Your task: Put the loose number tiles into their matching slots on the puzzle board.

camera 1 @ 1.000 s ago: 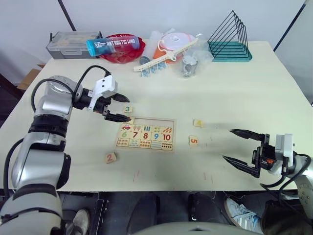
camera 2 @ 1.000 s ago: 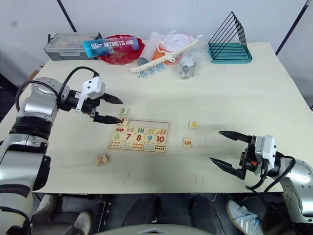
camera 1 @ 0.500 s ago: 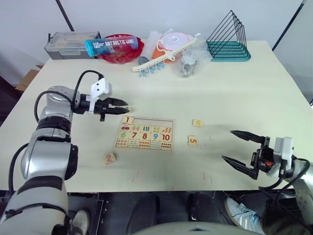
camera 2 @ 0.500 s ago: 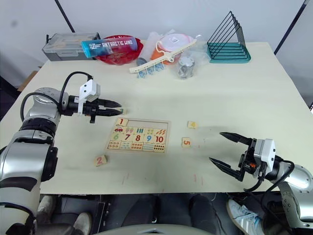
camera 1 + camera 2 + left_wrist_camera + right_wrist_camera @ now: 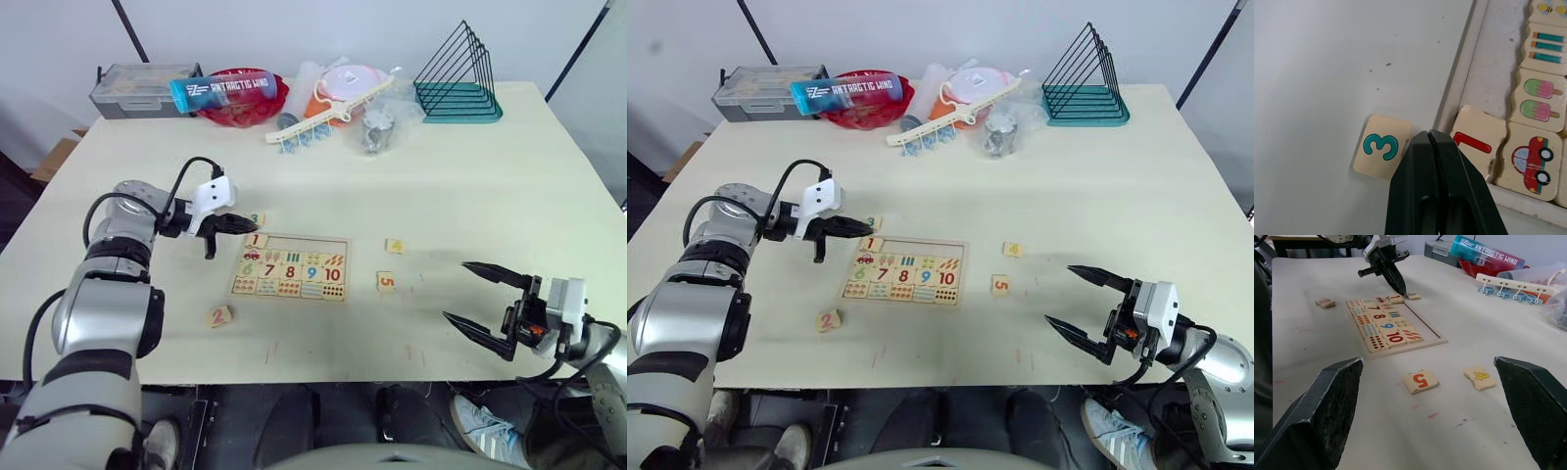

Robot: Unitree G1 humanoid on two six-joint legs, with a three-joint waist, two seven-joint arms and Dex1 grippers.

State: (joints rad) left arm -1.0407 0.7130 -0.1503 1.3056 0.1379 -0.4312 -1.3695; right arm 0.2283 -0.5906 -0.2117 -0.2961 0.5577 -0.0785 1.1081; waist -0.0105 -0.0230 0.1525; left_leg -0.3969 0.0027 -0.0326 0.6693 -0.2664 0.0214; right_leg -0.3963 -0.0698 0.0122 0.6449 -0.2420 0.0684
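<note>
The puzzle board (image 5: 333,244) lies mid-table with its top row of slots (image 5: 1488,83) mostly bare. The red 1 tile (image 5: 1476,147) rests in the end slot at the board's left corner. The green 3 tile (image 5: 1382,152) lies on the table just outside that corner. My left gripper (image 5: 245,224) is shut and empty, its tip over the board's frame between those two tiles. The 2 tile (image 5: 222,315) lies near the front left. The 4 tile (image 5: 396,246) and 5 tile (image 5: 387,281) lie right of the board. My right gripper (image 5: 456,290) hovers open at the front right.
Along the table's back edge stand a grey box (image 5: 142,88), a red bowl (image 5: 235,106) with a blue bottle across it, a white peg hanger (image 5: 323,117), plastic bags and a teal wire rack (image 5: 460,73).
My left gripper went from wide open to shut and its tip settled at the board's left corner beside the 1 tile. The right arm has stayed put.
</note>
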